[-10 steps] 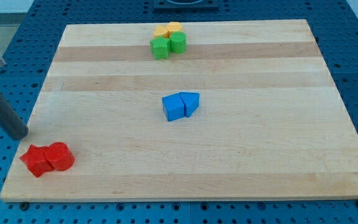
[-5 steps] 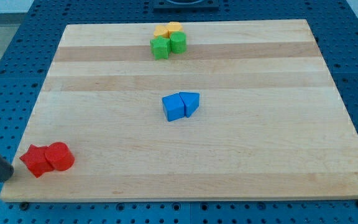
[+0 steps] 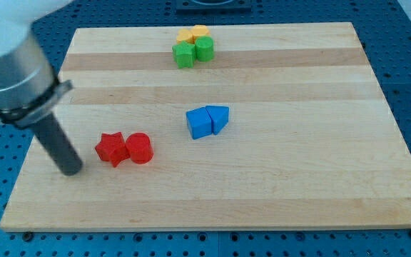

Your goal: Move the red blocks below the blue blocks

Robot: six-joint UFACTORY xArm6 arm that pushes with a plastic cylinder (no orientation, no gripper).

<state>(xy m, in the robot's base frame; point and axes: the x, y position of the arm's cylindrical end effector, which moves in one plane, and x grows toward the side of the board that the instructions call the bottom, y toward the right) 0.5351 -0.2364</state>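
Pushed up and rightward from the near-left corner of the table, red star block and red cylinder now left of the blue blocks, seemingly not yet below; tip just left, no hand fitted.

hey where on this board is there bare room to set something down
The board is bare across its right half, right of the blue blocks, and along the bottom below the red blocks. Crowded spots: the green and orange blocks at top centre, and my tip just left of the reds.
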